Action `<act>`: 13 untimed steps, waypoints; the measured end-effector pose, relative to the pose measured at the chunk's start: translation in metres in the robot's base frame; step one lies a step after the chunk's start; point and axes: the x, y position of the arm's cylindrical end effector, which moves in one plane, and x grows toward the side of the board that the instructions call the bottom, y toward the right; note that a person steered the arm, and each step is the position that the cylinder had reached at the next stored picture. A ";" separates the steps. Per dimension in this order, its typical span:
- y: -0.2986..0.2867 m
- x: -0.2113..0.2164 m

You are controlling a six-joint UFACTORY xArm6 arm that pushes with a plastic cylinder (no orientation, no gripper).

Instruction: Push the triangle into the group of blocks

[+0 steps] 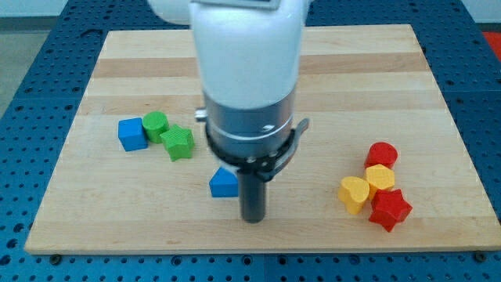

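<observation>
Seemingly my tip [253, 219] rests just beside the blue triangle [224, 183]

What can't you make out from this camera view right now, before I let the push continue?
- Board behind the arm: the arm's white body hides the upper middle.
- Blue triangle block: its right edge sits behind the rod, so contact with my tip is unclear.
- Arm: cut off by the view's top.

Blue triangle [223, 183] partly behind the rod.
</observation>
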 end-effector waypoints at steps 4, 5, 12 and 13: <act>0.016 -0.053; 0.030 -0.054; 0.057 -0.092; 0.034 -0.082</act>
